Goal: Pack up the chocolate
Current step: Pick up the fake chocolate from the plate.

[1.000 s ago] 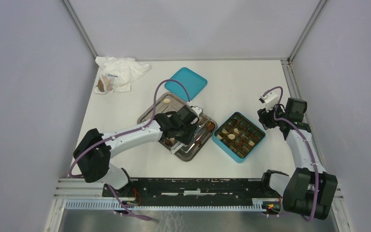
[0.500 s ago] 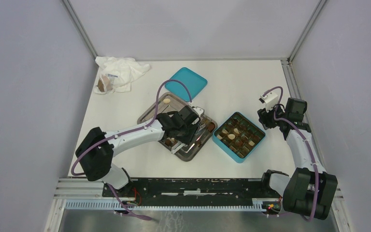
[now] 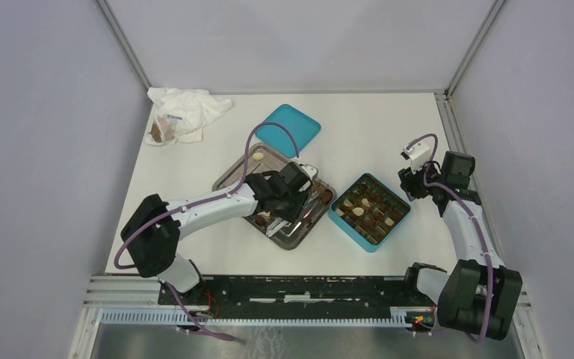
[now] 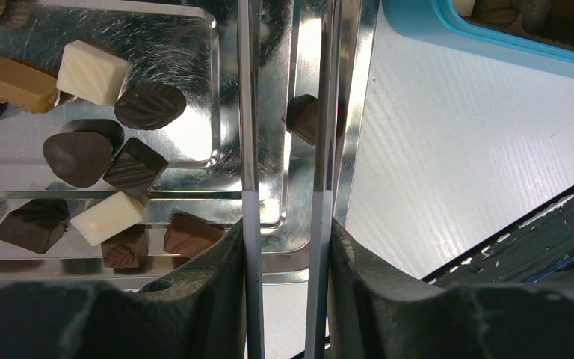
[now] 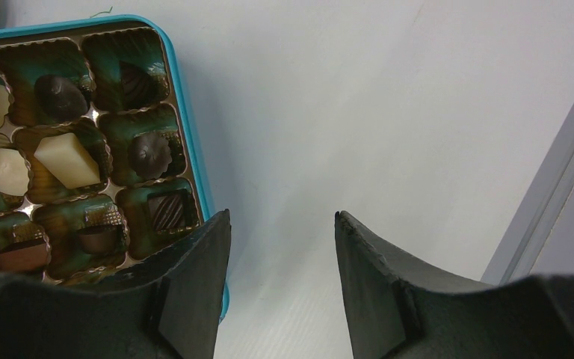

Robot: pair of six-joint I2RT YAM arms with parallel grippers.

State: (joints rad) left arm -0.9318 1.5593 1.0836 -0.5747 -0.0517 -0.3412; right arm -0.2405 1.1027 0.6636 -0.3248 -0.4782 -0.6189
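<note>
2 open grippers: left gripper low over steel tray, straddling 1 dark chocolate at the rim, not pinching; right gripper empty beside teal box. More chocolate crowding tray floor.

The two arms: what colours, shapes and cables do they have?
The left arm and right arm have white links and black joints, with a purple cable looping along each. The right gripper has broad black fingers; the left gripper carries thin silvery blades.

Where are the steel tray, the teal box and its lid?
steel tray [image 3: 228, 179], top view, bare left corner
teal box [image 3: 349, 232], top view, near-left wall
teal lid [image 3: 303, 126], top view, right half
</note>
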